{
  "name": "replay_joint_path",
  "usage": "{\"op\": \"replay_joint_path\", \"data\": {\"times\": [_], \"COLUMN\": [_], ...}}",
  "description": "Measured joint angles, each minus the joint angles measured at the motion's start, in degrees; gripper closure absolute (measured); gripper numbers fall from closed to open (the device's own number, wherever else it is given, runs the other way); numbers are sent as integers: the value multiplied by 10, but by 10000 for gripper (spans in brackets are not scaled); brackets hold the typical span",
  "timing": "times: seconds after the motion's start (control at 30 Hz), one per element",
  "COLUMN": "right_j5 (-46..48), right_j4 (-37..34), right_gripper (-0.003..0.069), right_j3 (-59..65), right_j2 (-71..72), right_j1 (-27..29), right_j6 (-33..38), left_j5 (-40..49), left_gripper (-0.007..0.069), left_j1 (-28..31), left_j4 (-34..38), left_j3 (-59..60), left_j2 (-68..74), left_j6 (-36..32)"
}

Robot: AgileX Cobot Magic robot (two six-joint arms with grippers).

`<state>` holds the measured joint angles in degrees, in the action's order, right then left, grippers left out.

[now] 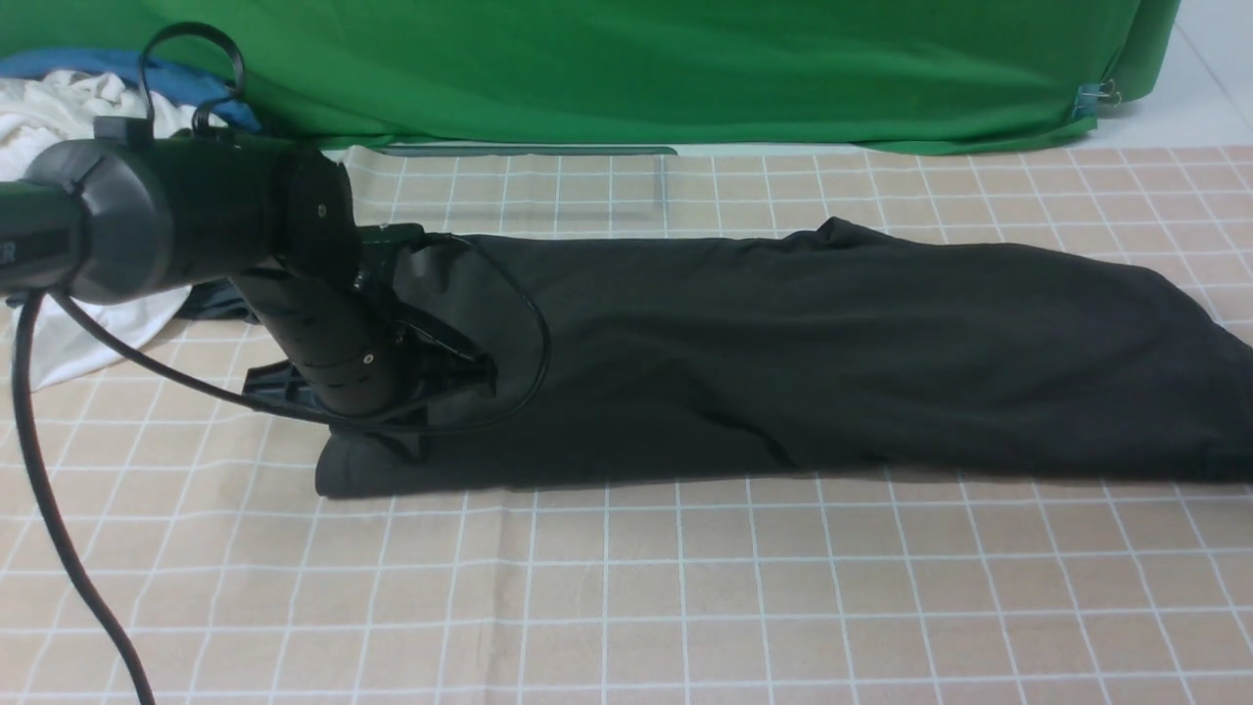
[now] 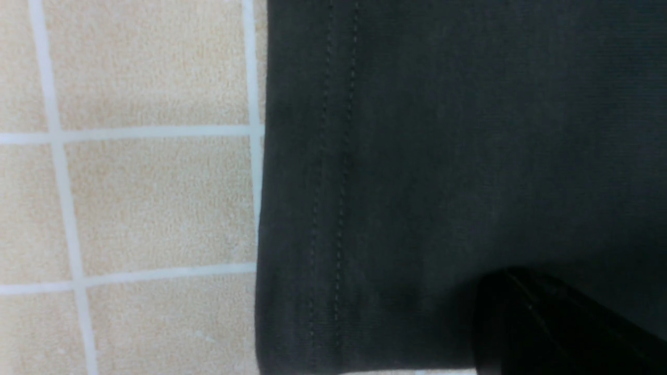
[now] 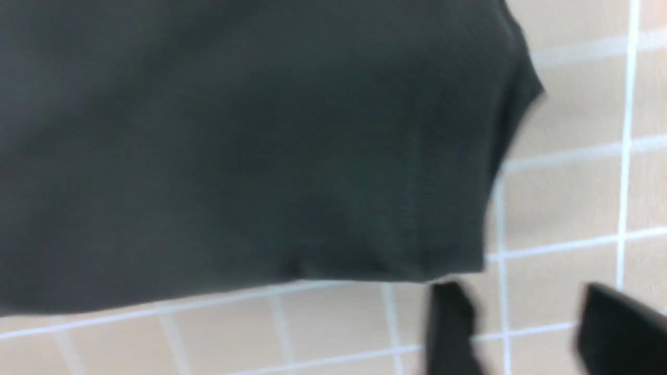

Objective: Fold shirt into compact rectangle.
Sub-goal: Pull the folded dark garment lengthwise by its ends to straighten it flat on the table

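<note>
The black shirt (image 1: 783,362) lies as a long band across the checked tablecloth (image 1: 685,587), with no print or label showing. My left gripper (image 1: 436,377) sits low on its left end. In the left wrist view the stitched hem of the shirt (image 2: 443,156) runs beside the cloth, and the dark finger of the left gripper (image 2: 547,323) shows over the shirt; the gripper is shut, with at most a thin layer of cloth in it. The right arm is outside the front view. In its wrist view the right gripper (image 3: 531,323) is open over bare tablecloth, just off the edge of the shirt (image 3: 234,156); the view is blurred.
A white garment (image 1: 59,127) and blue cloth (image 1: 127,73) are heaped at the back left behind my left arm. A green backdrop (image 1: 636,59) closes the far edge. The left arm's cable (image 1: 39,470) trails down to the front left.
</note>
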<state>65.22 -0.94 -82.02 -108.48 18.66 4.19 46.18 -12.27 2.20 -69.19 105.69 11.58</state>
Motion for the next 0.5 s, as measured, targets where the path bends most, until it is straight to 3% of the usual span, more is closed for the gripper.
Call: {"op": "replay_joint_path", "data": {"times": [0.07, 0.13, 0.27, 0.43, 0.5], "right_j5": [-13, -28, -51, -86, -88], "right_j4": [1, 1, -6, -35, -39], "right_gripper": [123, 87, 125, 327, 487], "right_j3": [11, 24, 31, 31, 31], "right_j2": [-9, -22, -46, -65, -66], "right_j1": [5, 6, 6, 6, 6], "right_j6": [0, 1, 1, 20, 33], "left_j5": [0, 0, -1, -2, -2], "left_gripper": [612, 612, 612, 612, 612], "left_j1": [4, 8, 10, 10, 10], "left_j4": [8, 19, 27, 27, 27], "left_j3": [0, 0, 0, 0, 0], "left_j2": [1, 1, 1, 1, 1], "left_j6": [-1, -9, -16, -16, -16]}}
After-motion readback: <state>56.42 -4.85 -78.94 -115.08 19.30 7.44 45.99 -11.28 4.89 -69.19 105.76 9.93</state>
